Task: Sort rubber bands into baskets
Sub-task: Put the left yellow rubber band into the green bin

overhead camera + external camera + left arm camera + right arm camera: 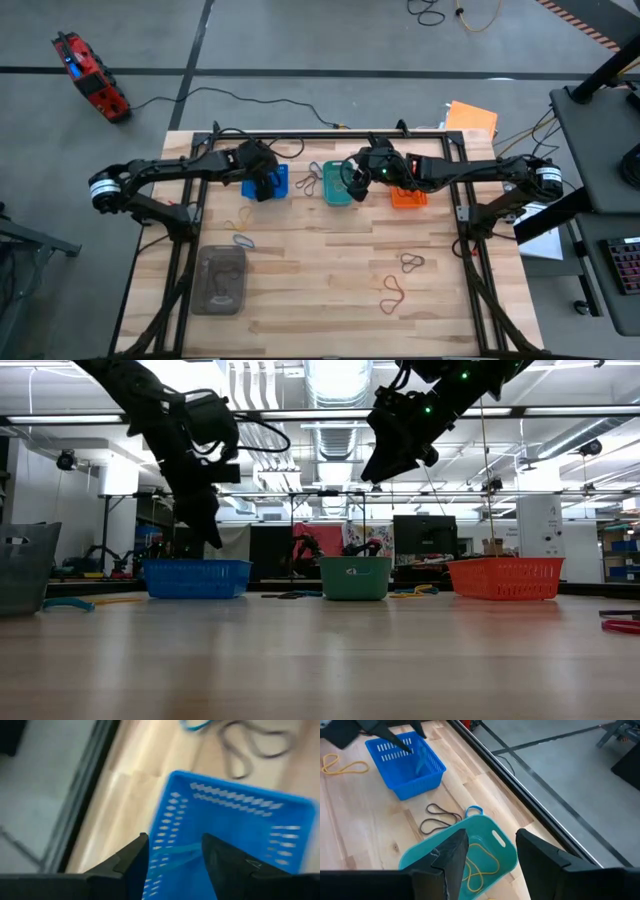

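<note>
Above the blue perforated plastic basket [268, 183] near the tabletop's far edge, the left gripper [172, 865] hangs with its two dark fingers spread and nothing between them; a thin blue rubber band [175, 857] lies inside the basket just below. Over the teal solid-walled plastic basket [465, 845], middle of the far row, the right gripper [490, 865] also stands parted and empty, with a yellowish rubber band [482, 862] resting on that basket's floor. An orange perforated plastic basket [408, 196] sits beside the teal one, toward the right edge.

Loose bands remain scattered: dark loops [437, 819] and a small blue loop [474, 811] between the blue and teal baskets, a tan band [342, 767] left of the blue basket, a blue-grey band [243, 241] near the clear grey plastic container [221, 280] at the near left, and red-brown bands [393, 293] plus a darker one [412, 263] toward the near right.

These loops look light, limp and stretchy, lying flat on the wood. Pinching a single strand where it lifts or twists should work best; they may snag or cling to a finger on release.
</note>
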Tool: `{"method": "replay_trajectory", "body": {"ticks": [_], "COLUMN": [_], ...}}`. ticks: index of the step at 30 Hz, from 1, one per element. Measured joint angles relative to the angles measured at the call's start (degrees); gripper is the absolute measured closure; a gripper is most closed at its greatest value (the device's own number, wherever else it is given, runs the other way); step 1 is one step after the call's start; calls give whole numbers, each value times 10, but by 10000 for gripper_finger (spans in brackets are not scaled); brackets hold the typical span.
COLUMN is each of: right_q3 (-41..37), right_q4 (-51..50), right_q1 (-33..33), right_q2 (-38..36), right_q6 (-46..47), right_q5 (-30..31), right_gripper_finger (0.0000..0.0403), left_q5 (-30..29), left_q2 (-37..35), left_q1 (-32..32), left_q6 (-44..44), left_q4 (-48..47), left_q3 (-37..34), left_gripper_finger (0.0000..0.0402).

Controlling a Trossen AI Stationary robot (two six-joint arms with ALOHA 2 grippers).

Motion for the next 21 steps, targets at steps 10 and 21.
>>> {"method": "replay_trajectory", "body": {"ticks": [10, 21], "right_q3": [0, 0], "right_q4": [-5, -5], "right_q1": [5, 20], "right_q2": [0, 0], "right_q6": [17, 26], "right_q5": [-4, -5], "right_gripper_finger": [237, 242], "left_q5": [38, 24], "left_q2": [-17, -50], "left_q1": [-1, 2], "left_q6": [-64, -58], "left_q4": [-57, -66], "left_q3": [6, 44], "left_gripper_finger": [235, 289]}}
